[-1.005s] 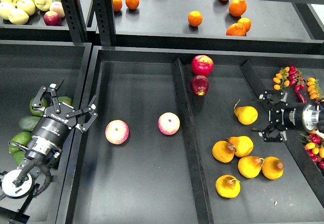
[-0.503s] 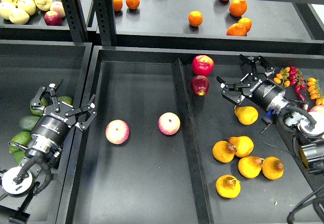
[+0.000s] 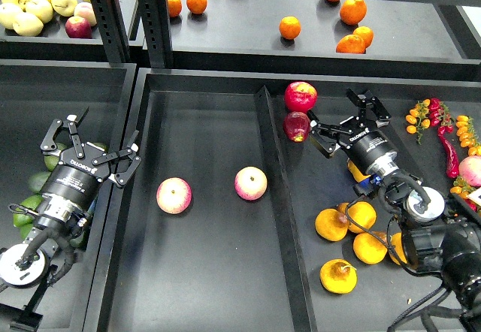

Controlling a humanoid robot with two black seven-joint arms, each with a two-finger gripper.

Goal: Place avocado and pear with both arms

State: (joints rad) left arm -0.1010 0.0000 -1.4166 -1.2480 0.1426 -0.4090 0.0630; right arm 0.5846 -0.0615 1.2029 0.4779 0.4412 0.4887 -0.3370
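Several dark green avocados (image 3: 35, 182) lie in the left bin, partly hidden under my left arm. My left gripper (image 3: 90, 147) is open and empty just above them, at the bin's right wall. Several golden pears (image 3: 331, 224) lie in the right bin; one pear (image 3: 353, 171) is mostly hidden under my right arm. My right gripper (image 3: 343, 119) is open and empty, above the back of the pear bin, beside a dark red apple (image 3: 296, 125).
Two pink-yellow apples (image 3: 173, 195) (image 3: 250, 183) lie in the middle bin. A red apple (image 3: 300, 96) sits at the back of the pear bin. Oranges (image 3: 289, 27) are on the upper shelf and chili peppers (image 3: 428, 113) at the far right. A divider wall (image 3: 274, 189) separates the middle and pear bins.
My right arm has swung in from the right edge over the pear bin, its open gripper now near the red apples. My left gripper has shifted slightly left and up.
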